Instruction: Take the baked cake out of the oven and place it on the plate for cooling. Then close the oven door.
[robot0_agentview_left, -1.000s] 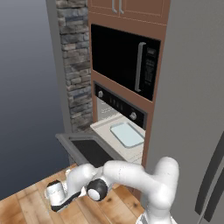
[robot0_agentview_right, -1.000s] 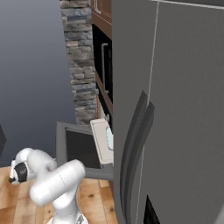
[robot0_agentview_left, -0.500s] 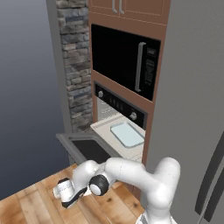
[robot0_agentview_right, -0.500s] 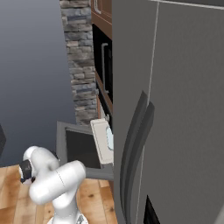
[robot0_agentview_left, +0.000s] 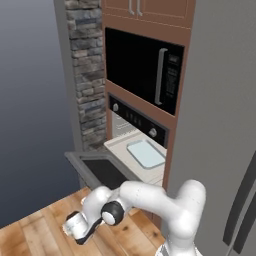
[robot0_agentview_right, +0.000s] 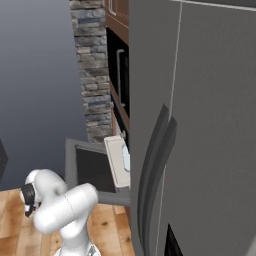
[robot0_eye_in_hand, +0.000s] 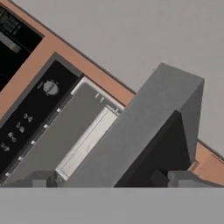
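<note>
The hand (robot0_agentview_left: 75, 231) has swung rightward and nearer the oven door (robot0_agentview_left: 102, 171); the forearm has folded in.

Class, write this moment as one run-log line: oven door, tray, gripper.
oven door: down, open | pale blue tray: on pulled-out rack | gripper: open, empty, low beside door

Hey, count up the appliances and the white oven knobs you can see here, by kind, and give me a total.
Microwave: 1
Oven, its door dropped open: 1
Refrigerator: 1
White oven knobs: 2
Total: 5
</note>
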